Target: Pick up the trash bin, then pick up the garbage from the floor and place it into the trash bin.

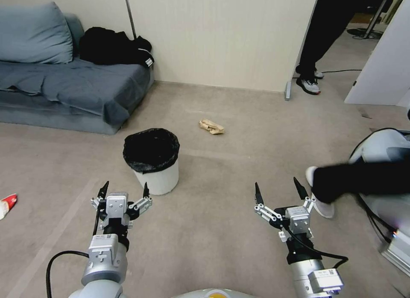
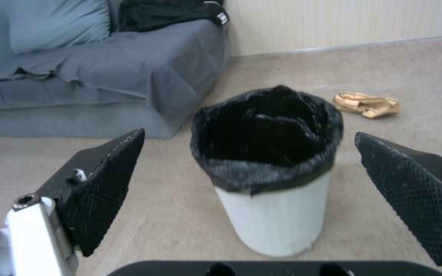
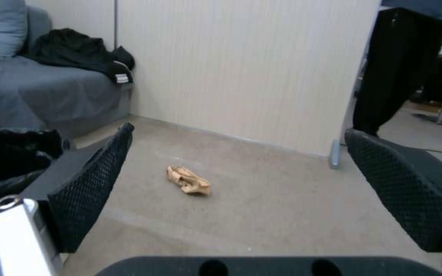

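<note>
I see the small round white plastic trash bin (image 1: 156, 178), lined with a crinkly black bag, upright on the beige carpet just ahead of my left gripper (image 1: 124, 190), jaws spread wide and empty. A crumpled tan paper wad (image 1: 211, 126) lies beyond it toward the ribbed wall. The right gripper (image 1: 277, 187) hovers open, empty. A grey fabric sofa (image 1: 64, 88) stands near the bin, a red-white wrapper (image 1: 7, 204) at the carpet's left edge.

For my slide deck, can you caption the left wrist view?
Open left end effector faces the upright trash bin, tan crumpled paper beyond.
</note>
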